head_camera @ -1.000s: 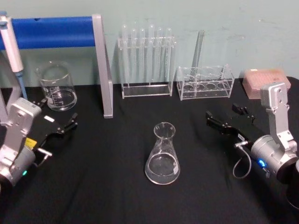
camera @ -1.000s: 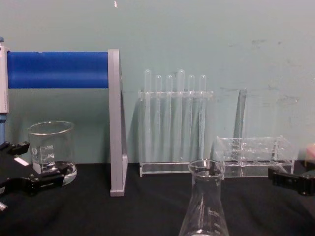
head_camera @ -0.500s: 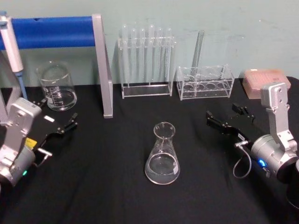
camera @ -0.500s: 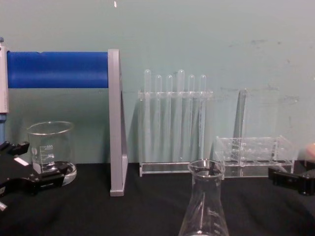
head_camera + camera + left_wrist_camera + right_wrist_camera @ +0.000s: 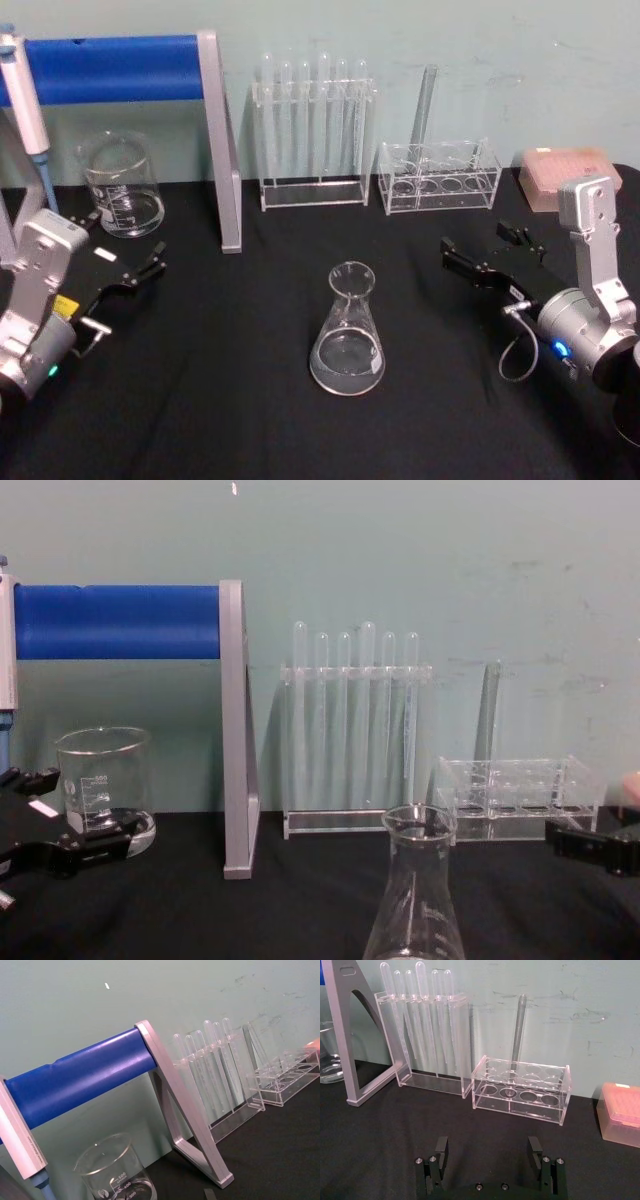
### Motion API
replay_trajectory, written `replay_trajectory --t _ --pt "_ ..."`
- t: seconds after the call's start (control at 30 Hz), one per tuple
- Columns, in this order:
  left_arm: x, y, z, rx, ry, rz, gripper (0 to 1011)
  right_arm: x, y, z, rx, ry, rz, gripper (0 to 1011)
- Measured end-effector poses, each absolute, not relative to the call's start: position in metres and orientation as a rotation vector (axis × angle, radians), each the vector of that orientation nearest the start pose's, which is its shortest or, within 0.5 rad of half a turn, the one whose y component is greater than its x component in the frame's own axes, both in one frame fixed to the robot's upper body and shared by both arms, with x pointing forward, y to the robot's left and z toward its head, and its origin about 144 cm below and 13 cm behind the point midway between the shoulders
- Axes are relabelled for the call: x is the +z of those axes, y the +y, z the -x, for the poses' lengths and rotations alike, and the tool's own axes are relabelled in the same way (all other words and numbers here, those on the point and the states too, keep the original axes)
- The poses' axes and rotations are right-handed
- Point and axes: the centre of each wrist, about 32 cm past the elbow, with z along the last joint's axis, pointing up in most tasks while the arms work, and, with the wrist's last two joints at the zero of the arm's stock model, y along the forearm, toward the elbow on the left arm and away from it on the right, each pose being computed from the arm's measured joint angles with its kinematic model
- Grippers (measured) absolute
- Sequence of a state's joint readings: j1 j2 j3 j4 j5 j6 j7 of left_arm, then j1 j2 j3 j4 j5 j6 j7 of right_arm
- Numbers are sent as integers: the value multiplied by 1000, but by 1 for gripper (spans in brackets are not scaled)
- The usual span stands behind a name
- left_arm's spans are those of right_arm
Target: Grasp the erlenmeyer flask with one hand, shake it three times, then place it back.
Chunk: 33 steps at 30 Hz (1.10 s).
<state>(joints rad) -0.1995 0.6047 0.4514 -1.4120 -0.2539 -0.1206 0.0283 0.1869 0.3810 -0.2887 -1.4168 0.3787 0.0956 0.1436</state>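
Note:
The erlenmeyer flask [image 5: 348, 330] is clear glass and stands upright on the black table [image 5: 220, 400] near the middle; its neck and rim rise at the bottom of the chest view [image 5: 416, 900]. My left gripper [image 5: 125, 242] rests open at the table's left, well away from the flask, with a white label on its side. My right gripper [image 5: 485, 245] sits open to the flask's right, a good gap away. In the right wrist view its two fingers [image 5: 441, 1146] stand wide apart with nothing between them. Neither gripper touches the flask.
A glass beaker [image 5: 122, 185] stands at the back left under a blue bar on a grey stand [image 5: 218, 140]. Behind the flask are a rack of upside-down test tubes and a clear tube rack [image 5: 438, 175] with one tube. A pink box [image 5: 565, 172] sits far right.

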Motion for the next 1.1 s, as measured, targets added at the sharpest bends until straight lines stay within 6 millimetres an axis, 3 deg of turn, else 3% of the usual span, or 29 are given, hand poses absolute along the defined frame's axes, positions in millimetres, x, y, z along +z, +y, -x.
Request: replay_trajectory --t 1.1 --pt "1140 310 -489 1248 -285 -304 1001 1147 -271 -502 -1219 90 152 1003"
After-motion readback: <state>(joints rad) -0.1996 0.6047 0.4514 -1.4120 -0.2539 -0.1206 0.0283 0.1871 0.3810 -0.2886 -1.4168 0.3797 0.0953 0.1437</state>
